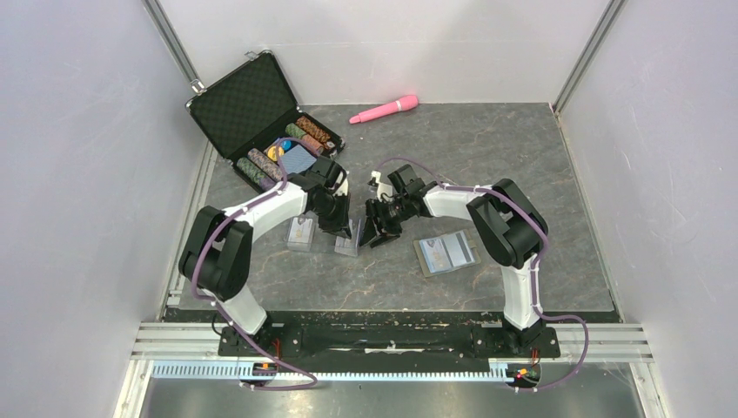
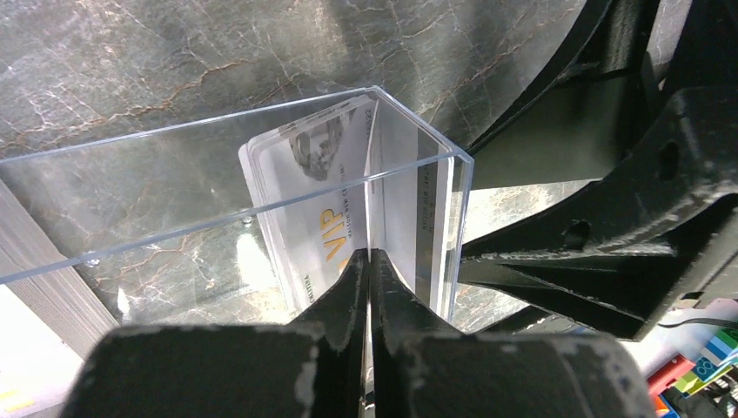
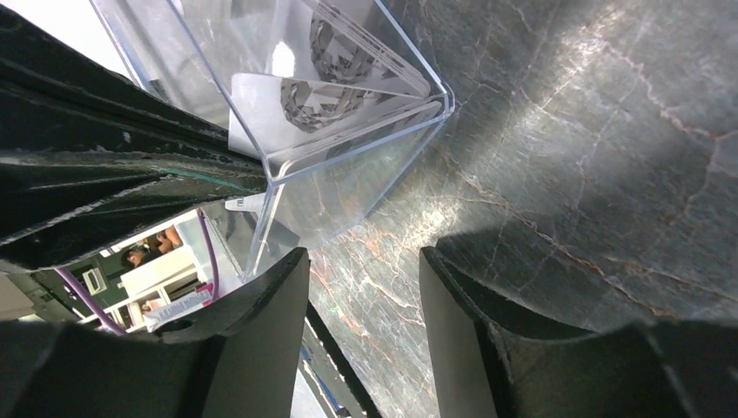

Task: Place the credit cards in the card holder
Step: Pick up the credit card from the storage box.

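Note:
The khaki card holder lies open on the table, light-blue lining up, right of both grippers. Pale credit cards with gold "VIP" lettering stand in a clear plastic box, also seen from above. My left gripper reaches into that box and is shut on the thin edge of one upright credit card. My right gripper is open and empty, just beside the box's corner. From above the two grippers face each other over the box.
A second clear box with cards lies left of the first. An open black case with poker chips and a blue deck stands at the back left. A pink object lies at the back edge.

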{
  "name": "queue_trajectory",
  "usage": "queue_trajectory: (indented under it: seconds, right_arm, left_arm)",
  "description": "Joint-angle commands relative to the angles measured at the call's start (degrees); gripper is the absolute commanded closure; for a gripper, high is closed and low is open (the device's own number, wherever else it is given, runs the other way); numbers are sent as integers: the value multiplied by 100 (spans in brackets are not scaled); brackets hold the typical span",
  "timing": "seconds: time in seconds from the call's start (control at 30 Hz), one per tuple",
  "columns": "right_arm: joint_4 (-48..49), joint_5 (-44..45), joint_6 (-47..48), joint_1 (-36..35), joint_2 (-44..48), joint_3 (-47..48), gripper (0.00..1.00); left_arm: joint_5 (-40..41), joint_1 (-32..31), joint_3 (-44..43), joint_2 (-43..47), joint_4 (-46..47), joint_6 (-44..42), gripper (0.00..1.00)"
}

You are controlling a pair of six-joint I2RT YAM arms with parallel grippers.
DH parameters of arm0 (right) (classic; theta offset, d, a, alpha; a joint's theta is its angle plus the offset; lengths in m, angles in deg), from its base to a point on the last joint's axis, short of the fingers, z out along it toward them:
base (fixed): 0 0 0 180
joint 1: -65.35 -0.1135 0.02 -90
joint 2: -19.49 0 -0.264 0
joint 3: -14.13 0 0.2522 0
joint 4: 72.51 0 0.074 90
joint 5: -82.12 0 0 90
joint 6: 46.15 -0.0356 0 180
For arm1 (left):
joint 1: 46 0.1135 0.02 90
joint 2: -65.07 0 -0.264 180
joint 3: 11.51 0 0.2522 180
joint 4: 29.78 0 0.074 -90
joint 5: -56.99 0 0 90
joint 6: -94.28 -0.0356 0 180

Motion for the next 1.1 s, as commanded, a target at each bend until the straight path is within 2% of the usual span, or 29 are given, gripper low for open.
queue_trajectory:
  seconds: [0.0, 0.13, 0.3, 0.47, 0.57, 0.63, 0.8, 0.97, 1.07]
  right_arm:
    - [165, 21, 85, 90, 431, 12, 46]
    - [50, 210, 197, 233, 771, 12, 38]
    - [-493, 694, 751, 525, 1451, -241, 27]
    - [-1244, 1179, 1342, 1140, 2179, -633, 22]
    - [-1742, 1713, 1723, 1612, 2580, -776, 18]
    - [-1965, 2048, 1866, 1924, 2789, -903, 15]
    - [-2150, 2459, 1945, 2735, 3054, -1506, 14]
    - [-2206, 2590, 1948, 3045, 3064, -2068, 14]
    - [-2170, 2405, 1871, 3043, 3011, -2355, 17]
  left_arm:
    - [167, -14, -13, 52, -91, -37, 98]
    - [391, -13, -335, 418, -514, -200, 98]
    - [1074, -13, -828, 1083, -1187, -561, 98]
    - [1107, -13, -930, 1791, -1148, -625, 98]
    - [559, -22, -788, 2108, -633, -426, 98]
    - [-77, -22, -617, 2169, -130, -185, 98]
    - [-1508, -131, 72, 2064, 1724, 904, 98]
    - [-2001, -390, 653, 1773, 3483, 2039, 98]
    - [-2060, -584, 744, 1486, 4033, 2425, 98]
